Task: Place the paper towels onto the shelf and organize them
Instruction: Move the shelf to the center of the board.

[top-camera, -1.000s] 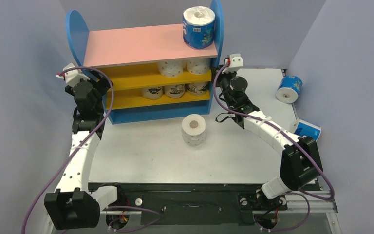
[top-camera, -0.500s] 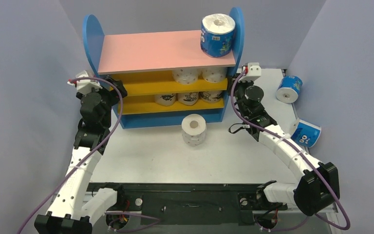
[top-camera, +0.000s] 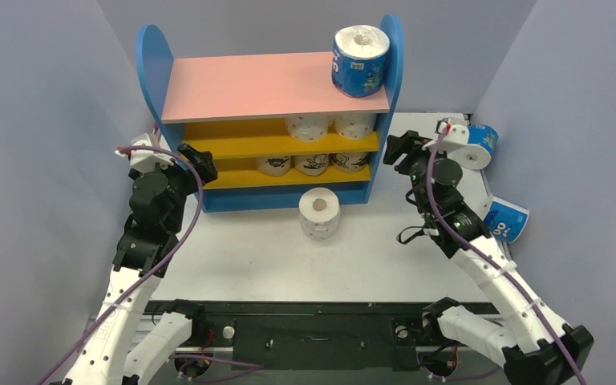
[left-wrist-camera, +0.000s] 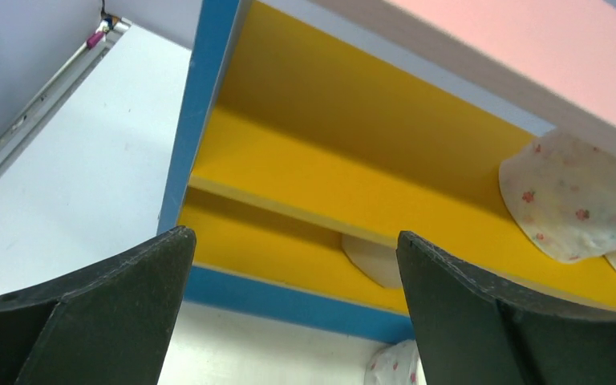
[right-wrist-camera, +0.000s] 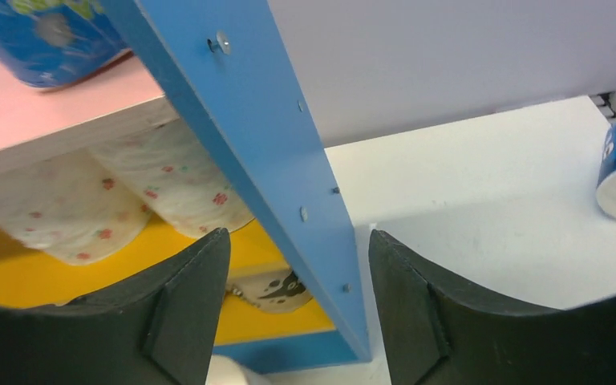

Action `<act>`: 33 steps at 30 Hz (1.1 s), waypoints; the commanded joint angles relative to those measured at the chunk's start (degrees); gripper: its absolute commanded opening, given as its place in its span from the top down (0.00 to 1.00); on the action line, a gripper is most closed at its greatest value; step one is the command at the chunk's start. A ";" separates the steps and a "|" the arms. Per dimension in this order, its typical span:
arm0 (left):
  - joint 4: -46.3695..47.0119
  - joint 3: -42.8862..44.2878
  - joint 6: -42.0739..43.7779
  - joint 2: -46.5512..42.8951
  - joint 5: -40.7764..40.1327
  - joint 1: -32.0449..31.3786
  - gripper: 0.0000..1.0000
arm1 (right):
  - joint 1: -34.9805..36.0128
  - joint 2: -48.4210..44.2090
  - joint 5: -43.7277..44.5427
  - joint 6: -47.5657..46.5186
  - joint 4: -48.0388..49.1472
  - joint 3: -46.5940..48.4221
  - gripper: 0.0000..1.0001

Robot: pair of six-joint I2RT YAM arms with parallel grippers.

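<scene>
Top external view: the left fingers (top-camera: 199, 164) stand wide apart and hold nothing, just beside the left side panel of the shelf (top-camera: 249, 84). The right fingers (top-camera: 399, 151) are parted too, empty, just beside the right side panel. Left of them, one blue roll (top-camera: 361, 60) stands on the pink top board, two dotted rolls (top-camera: 306, 126) sit on the upper yellow board and three tan rolls (top-camera: 311, 163) on the lower one. A third dotted roll (top-camera: 319, 213) stands on the surface (top-camera: 241, 249) in front of the shelf, between the two pairs of fingers. Two more blue rolls (top-camera: 477, 146) lie to the right of the right fingers.

Left wrist view: the left fingers (left-wrist-camera: 88, 313) gape, with the yellow boards beyond the gap.

Right wrist view: the right fingers (right-wrist-camera: 176, 313) stand apart. The blue side panel (right-wrist-camera: 273, 144) shows in the gap beyond the tips, unclamped. Whether the right-hand finger touches it cannot be told.
</scene>
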 commanded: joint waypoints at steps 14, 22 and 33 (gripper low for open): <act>-21.96 -4.00 -12.33 -11.47 3.65 -1.89 0.04 | 7.72 -15.50 -6.44 29.99 -23.63 -16.05 0.16; -20.53 -8.79 -10.73 -13.21 13.69 -2.38 0.04 | 16.31 2.54 -3.04 28.59 -28.44 -5.90 0.16; -17.91 -16.21 -11.89 -17.43 12.64 -4.99 0.04 | 19.57 18.56 1.36 31.53 -26.52 3.02 0.17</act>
